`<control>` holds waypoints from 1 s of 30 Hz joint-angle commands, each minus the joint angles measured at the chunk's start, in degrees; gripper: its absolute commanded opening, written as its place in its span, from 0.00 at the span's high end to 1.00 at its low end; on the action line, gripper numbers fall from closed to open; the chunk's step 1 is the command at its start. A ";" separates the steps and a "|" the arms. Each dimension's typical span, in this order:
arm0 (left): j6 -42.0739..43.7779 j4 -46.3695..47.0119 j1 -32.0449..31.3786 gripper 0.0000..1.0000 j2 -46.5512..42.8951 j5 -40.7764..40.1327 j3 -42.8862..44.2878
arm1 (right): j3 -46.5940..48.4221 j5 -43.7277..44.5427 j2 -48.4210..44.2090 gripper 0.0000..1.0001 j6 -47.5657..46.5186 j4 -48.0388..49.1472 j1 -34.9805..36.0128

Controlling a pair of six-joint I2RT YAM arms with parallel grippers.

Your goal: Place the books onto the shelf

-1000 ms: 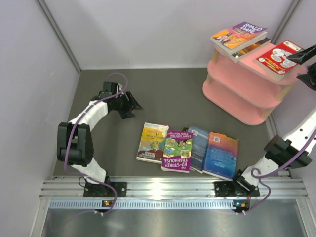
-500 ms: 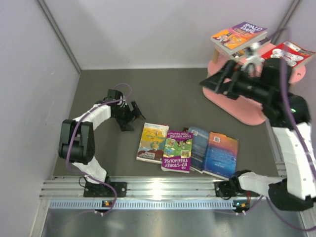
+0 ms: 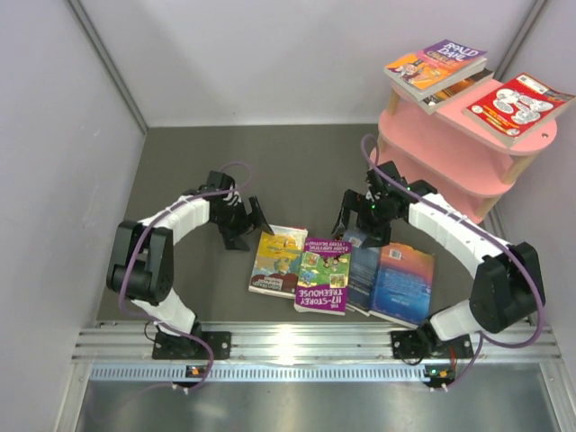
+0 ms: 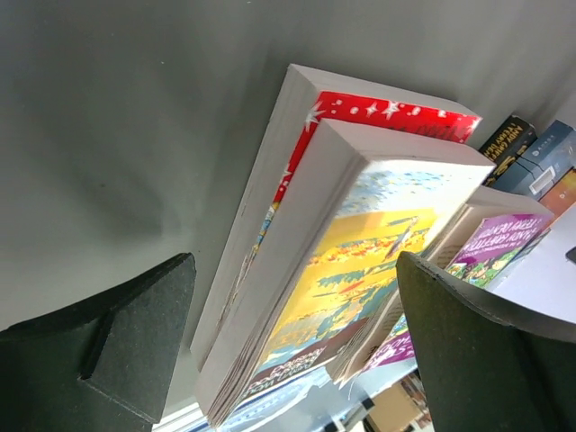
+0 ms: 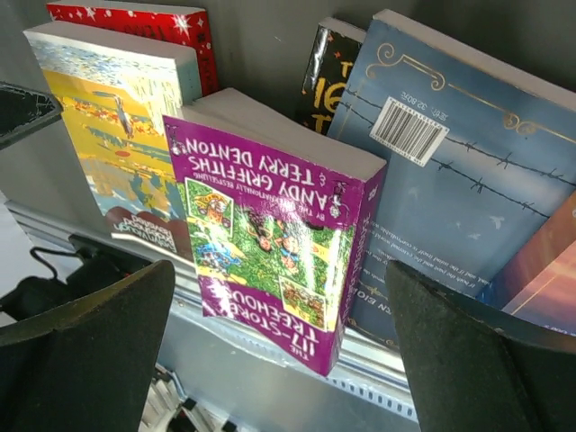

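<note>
Grey walls close in a dark table (image 3: 297, 171) seen from above. At left, the left gripper (image 3: 248, 225) sits low, its jaws spread wide and holding nothing. Just to its right lies a yellow book (image 3: 277, 259), long side running near to far. The wrist view shows that book's long page edge framed between the open fingers, with a red starred book (image 4: 396, 112) lying beneath it, so a close here might catch both.

Next along the row is the purple Treehouse book (image 3: 322, 274), overlapping its neighbours. After it come two blue books (image 3: 403, 281), with a black spine (image 5: 315, 72) peeking from under them.

The right gripper (image 3: 363, 227) hovers at the far ends of the Treehouse book and the first blue one, jaws fully apart and empty.

At far right stands the pink shelf (image 3: 432, 157), well apart from the row. Its top tier holds a Roald Dahl book (image 3: 436, 65) and a red and white book (image 3: 517, 106). The right arm is the nearer one to the shelf, and nothing lies between the row and the shelf.
</note>
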 commanded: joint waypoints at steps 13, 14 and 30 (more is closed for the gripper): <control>2.96 -6.55 0.10 0.02 -10.06 -4.42 6.36 | -22.12 -8.47 0.08 0.00 5.05 20.85 0.76; 3.22 -5.33 0.10 0.02 -9.97 -3.37 4.79 | -23.00 -9.35 0.16 0.00 6.62 22.80 0.85; 2.35 1.27 -0.17 0.05 -8.21 3.58 -4.11 | -38.22 -15.07 2.80 0.67 14.73 48.13 2.70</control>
